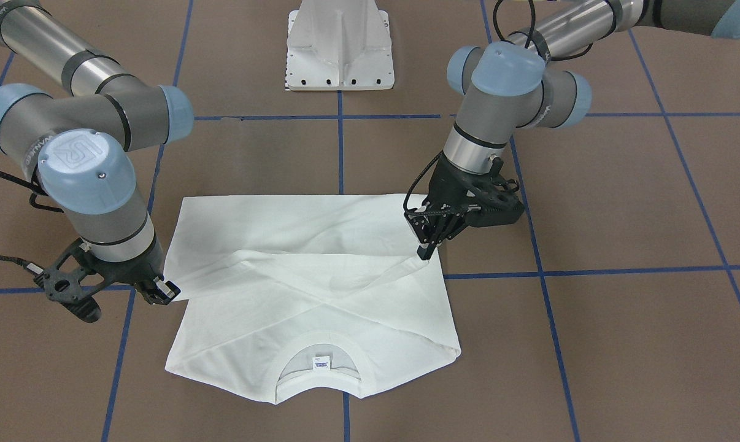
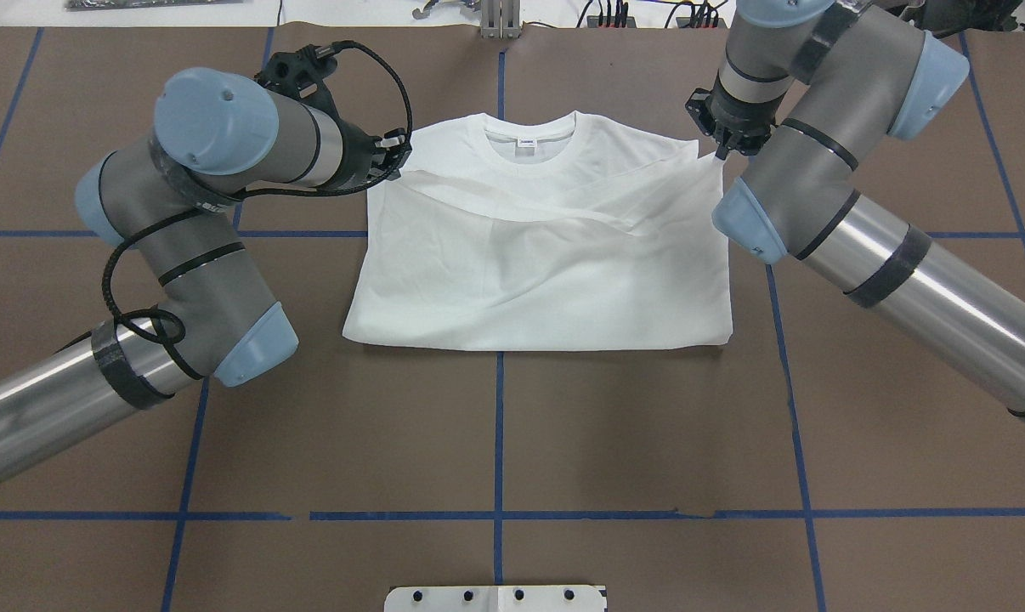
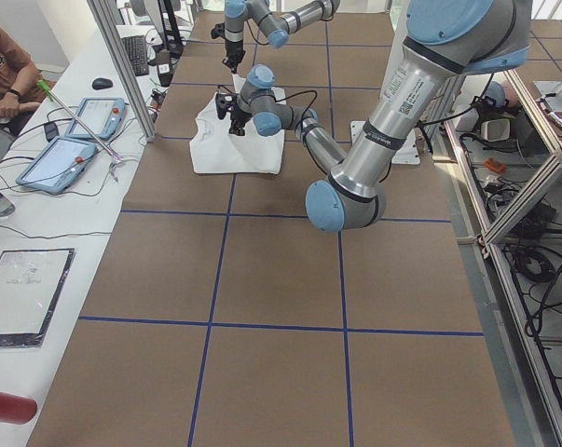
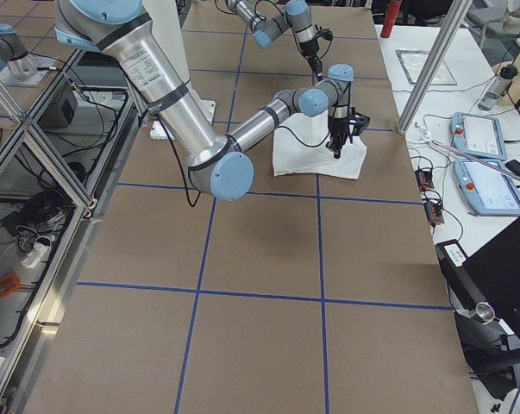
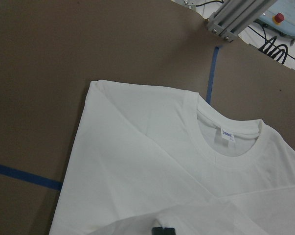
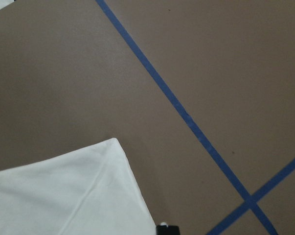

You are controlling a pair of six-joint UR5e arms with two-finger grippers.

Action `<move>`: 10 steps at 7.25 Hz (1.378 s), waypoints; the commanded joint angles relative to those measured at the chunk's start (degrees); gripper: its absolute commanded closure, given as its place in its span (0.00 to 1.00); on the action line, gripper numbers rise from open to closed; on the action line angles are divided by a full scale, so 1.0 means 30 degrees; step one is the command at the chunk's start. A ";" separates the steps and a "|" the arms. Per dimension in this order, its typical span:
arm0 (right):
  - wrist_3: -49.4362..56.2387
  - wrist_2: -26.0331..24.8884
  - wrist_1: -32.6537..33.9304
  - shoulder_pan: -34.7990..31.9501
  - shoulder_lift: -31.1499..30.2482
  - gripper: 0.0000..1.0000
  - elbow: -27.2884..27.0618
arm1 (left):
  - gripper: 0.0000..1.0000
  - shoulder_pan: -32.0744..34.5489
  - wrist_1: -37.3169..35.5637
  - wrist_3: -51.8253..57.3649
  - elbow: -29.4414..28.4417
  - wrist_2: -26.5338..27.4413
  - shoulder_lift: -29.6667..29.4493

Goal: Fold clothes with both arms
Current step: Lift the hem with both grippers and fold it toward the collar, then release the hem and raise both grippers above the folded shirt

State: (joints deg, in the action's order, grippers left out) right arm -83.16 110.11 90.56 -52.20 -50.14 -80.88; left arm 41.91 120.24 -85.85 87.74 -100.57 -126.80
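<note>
The ribbed collar lies nearest, on the T-shirt, which lies partly lifted mid-tabletop with its sleeves crossed over the body. The left end effector and right end effector both look pinched shut on fabric at the 2 side edges. Uneven pulling could skew the fold or let cloth slip free. Tabletop shows on every side of the shirt, so I judge there is room to sweep.

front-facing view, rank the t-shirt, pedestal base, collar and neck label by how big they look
1. white T-shirt
2. white pedestal base, though the view's top edge cuts it off
3. ribbed collar
4. neck label, smallest by far
</note>
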 commanded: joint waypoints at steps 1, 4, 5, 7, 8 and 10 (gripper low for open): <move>0.0092 0.0033 -0.3021 -0.0295 0.1179 1.00 0.3773 | 1.00 0.0938 0.1550 0.0952 -0.2812 0.0009 -0.0798; 0.0151 0.0034 -0.3496 -0.0266 0.1883 1.00 0.5392 | 1.00 0.1469 0.3510 0.1516 -0.5336 0.0155 -0.1035; 0.0152 0.0005 -0.3873 -0.0266 0.2004 1.00 0.5746 | 1.00 0.1499 0.3543 0.1517 -0.5456 0.0155 -0.1064; 0.0152 -0.0025 -0.4461 -0.0237 0.2064 1.00 0.6481 | 1.00 0.1528 0.3572 0.1488 -0.5893 0.0184 -0.1414; 0.0181 -0.0083 -0.4463 -0.0237 0.2151 1.00 0.6656 | 1.00 0.1732 0.3572 0.1487 -0.6186 0.0156 -0.1619; 0.0298 -0.0201 -0.4463 -0.0237 0.2326 1.00 0.7008 | 1.00 0.1937 0.4098 0.1459 -0.6599 0.0185 -0.1621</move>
State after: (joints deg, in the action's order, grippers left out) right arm -82.43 109.68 77.21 -52.92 -43.51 -60.53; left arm 47.22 131.85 -81.37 68.55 -100.04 -131.52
